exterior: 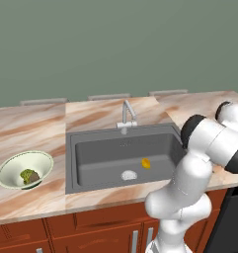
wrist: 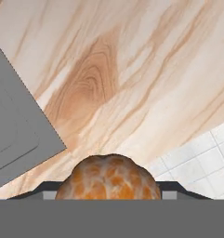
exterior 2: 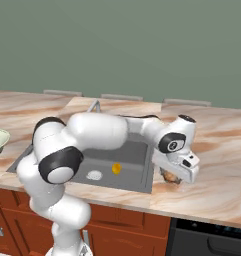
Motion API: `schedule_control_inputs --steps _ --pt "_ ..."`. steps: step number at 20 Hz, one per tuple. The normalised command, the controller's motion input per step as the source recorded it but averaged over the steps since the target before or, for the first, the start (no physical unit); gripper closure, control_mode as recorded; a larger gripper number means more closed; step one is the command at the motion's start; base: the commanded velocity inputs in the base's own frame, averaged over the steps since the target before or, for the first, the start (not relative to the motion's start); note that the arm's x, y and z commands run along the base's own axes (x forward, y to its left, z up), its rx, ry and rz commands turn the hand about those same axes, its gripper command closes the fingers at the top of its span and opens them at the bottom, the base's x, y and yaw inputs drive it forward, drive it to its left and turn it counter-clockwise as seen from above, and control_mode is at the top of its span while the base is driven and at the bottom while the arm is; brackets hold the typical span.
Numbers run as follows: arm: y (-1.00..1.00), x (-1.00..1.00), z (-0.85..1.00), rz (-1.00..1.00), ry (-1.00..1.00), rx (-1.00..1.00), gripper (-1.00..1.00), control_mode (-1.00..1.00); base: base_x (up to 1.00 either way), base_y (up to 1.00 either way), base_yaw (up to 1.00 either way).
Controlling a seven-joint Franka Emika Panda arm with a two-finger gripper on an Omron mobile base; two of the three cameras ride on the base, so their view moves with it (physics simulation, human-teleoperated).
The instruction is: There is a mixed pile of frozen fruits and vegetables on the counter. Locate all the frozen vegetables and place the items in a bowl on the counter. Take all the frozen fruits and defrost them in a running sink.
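One brown-orange roundish fruit (wrist: 108, 179) sits between the two finger tips of the gripper (exterior 2: 171, 176), on the counter (exterior 2: 217, 165) just beside the right edge of the sink (exterior: 105, 158) — the jaws stand half-spread and look closed against its sides; one yellow-orange oval piece (exterior: 146, 163) lies on the sink floor just beside the single round drain (exterior: 129, 175); one bowl (exterior: 12, 167) rests near the counter's front edge, well apart to the left, holding two items — a green floret (exterior: 26, 174) and a dark brown lump (exterior: 34, 177), touching; one faucet (exterior: 126, 116) stands at the sink's back edge; no readable writing anywhere.
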Motion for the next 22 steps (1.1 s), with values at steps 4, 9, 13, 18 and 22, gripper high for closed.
schedule_control_inputs --steps 4,9,13,18,22 --pt "1.00 0.60 0.77 0.09 0.02 0.00 1.00 -1.00 0.00 0.00 0.00" --pt "1.00 0.87 0.05 0.04 0.07 -0.13 1.00 -1.00 0.00 0.00 0.00" --pt "1.00 0.98 -0.55 0.00 0.20 -0.17 1.00 -1.00 0.00 0.00 0.00" --pt "1.00 1.00 -0.63 0.01 0.25 -0.14 1.00 -1.00 0.00 0.00 0.00" --pt "0.62 0.64 -0.32 0.00 0.11 -0.03 1.00 -1.00 0.00 0.00 0.00"
